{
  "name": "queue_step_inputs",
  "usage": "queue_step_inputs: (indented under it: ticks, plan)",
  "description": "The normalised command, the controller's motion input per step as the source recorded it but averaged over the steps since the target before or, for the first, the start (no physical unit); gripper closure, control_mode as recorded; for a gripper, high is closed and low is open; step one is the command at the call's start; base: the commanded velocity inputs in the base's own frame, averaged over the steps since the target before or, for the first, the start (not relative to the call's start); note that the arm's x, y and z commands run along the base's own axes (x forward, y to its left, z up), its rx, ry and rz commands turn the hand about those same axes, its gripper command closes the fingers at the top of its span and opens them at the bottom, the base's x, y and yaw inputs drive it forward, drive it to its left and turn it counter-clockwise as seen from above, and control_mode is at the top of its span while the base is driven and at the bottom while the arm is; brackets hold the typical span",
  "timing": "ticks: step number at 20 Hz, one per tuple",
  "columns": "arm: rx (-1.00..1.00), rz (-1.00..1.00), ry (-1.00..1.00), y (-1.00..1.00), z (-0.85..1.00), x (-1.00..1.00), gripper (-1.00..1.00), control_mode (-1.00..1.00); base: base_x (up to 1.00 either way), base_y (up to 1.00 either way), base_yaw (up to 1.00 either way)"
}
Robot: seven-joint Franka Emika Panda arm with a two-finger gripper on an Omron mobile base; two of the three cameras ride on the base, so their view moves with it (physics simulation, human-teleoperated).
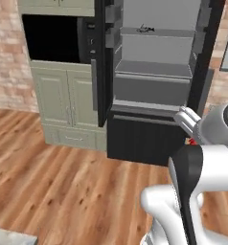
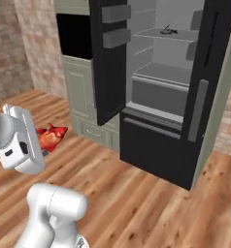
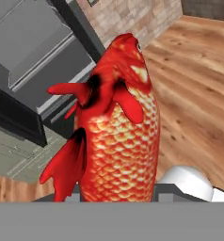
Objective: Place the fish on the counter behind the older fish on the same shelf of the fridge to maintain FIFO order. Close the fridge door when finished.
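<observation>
rendered scene, even diffuse light, moderately bright; no single light source apparent. shadows faint and soft on the wooden floor (image 1: 63,191). fridge (image 2: 156,140) exterior glossy black, interior flat grey. both base views slightly soft and blocky; hand view sharper, fish (image 3: 118,136) scales crisp.

The fridge (image 2: 161,87) stands ahead at 12 o'clock, both doors swung open. The older fish (image 2: 168,31) lies on the top shelf (image 2: 158,35), with 1 lower shelf and a drawer beneath it. The left fridge door (image 2: 110,63) carries 2 bins and stands before a cabinet (image 1: 63,95) at 10 o'clock. The fish (image 2: 50,136) hangs in the gripper (image 2: 40,140) above the floor (image 1: 63,191), before the fridge, well apart from it.
</observation>
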Motion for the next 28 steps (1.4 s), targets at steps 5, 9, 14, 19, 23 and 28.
queue_step_inputs:
  ticks: [5,9,14,19,23,28]
  plan:
    - [0.00,0.00,0.00,0.00,0.00,0.00,1.00,1.00,1.00,0.00,-0.35]
    - [0.00,0.00,0.00,0.00,0.00,0.00,1.00,1.00,1.00,0.00,-0.18]
    - [0.00,0.00,0.00,0.00,0.00,0.00,1.00,1.00,1.00,0.06,-0.16]
    - [0.00,0.00,0.00,0.00,0.00,0.00,1.00,1.00,0.95,0.29,-0.27]
    - [0.00,0.00,0.00,0.00,0.00,0.00,1.00,1.00,0.85,0.54,-0.37]
    - [0.00,0.00,0.00,0.00,0.00,0.00,1.00,1.00,0.82,0.42,-0.34]
